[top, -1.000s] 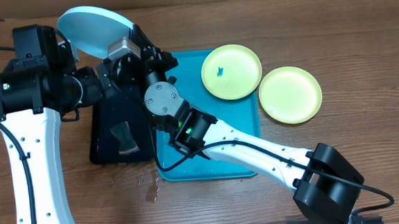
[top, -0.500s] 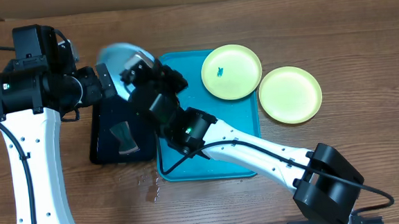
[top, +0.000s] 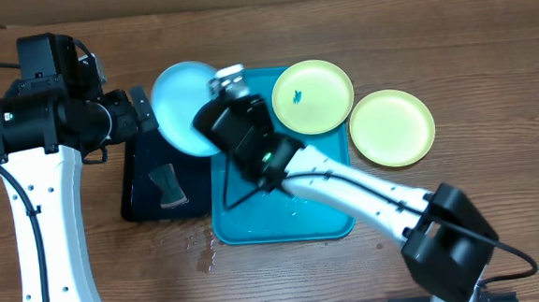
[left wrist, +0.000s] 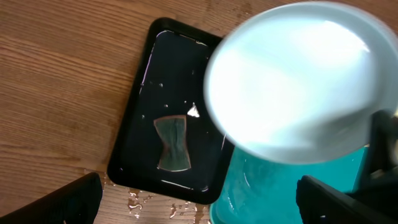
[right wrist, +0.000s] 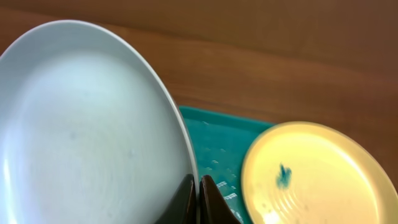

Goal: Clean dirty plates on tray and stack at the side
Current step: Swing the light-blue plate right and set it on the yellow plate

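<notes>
Pale-blue round glossy plate (top: 175, 105) sits pinched by its rim in the right jaws; left jaws wide.

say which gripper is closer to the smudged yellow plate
Right. The right gripper, shut on the light blue plate, is just beside the smudged plate; the open left gripper is farther off, by the black tray.

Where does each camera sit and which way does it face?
Overhead: fixed above the table, facing down on turquoise tray, black tray, light blue plate; left arm, right arm show.
Left wrist: on the left arm, facing down at the black tray; open left claw at bottom corners.
Right wrist: on the right arm, facing across the turquoise tray toward the smudged yellow plate; right claw pinches the light blue plate's rim.
Shared: all show the light blue plate.
</notes>
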